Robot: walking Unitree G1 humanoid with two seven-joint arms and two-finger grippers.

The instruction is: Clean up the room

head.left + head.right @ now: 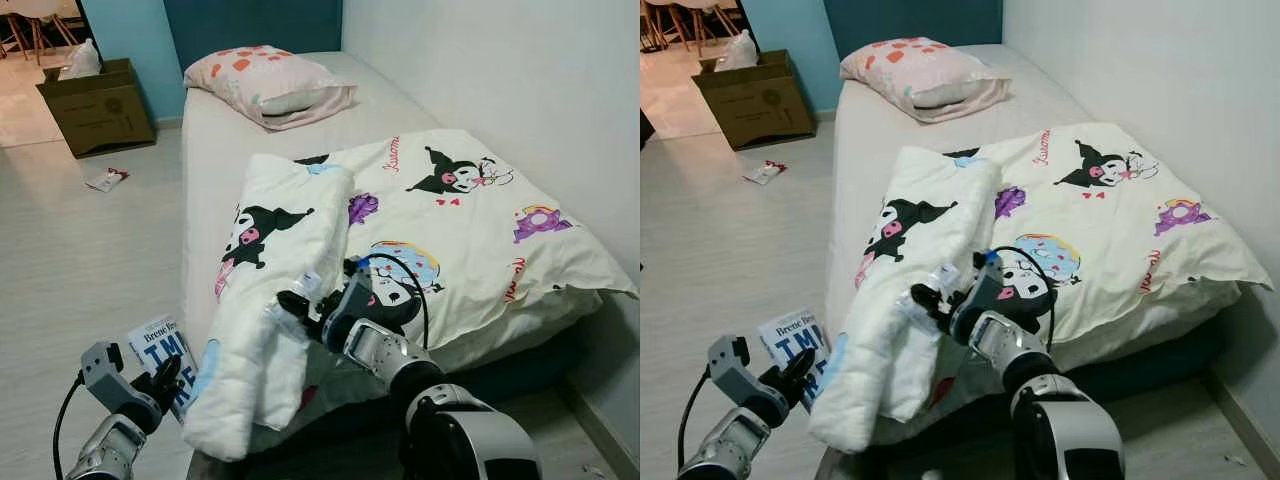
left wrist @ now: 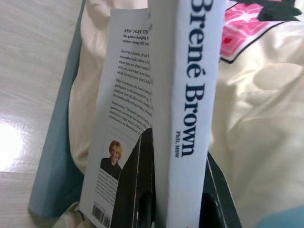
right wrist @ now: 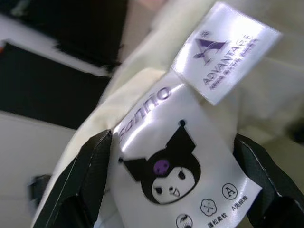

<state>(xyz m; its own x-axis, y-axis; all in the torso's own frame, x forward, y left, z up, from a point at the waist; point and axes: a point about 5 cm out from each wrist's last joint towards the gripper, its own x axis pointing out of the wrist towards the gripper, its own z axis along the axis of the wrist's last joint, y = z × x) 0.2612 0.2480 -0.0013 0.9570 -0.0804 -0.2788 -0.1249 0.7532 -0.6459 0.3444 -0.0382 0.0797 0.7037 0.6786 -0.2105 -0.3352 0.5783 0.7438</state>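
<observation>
A white book (image 1: 160, 345) with "Brené Brown" on its spine (image 2: 190, 95) is held upright beside the bed, low on the left. My left gripper (image 1: 165, 385) is shut on it, one black finger (image 2: 133, 190) on each side of its lower end. A cream cartoon-print quilt (image 1: 460, 230) covers the bed, its left part folded into a thick roll (image 1: 280, 250) that hangs over the bed's edge. My right gripper (image 1: 296, 305) is at this roll, holding a thick fold of it. Its fingers (image 3: 80, 185) stand wide apart around the quilt's white care labels (image 3: 175, 156).
A pink-spotted pillow (image 1: 270, 85) lies at the head of the bed (image 1: 215, 150). A cardboard box (image 1: 98, 105) holding a white bag stands on the floor at the far left. A small wrapper (image 1: 107, 180) lies near it. A white wall (image 1: 500, 70) runs along the bed's right side.
</observation>
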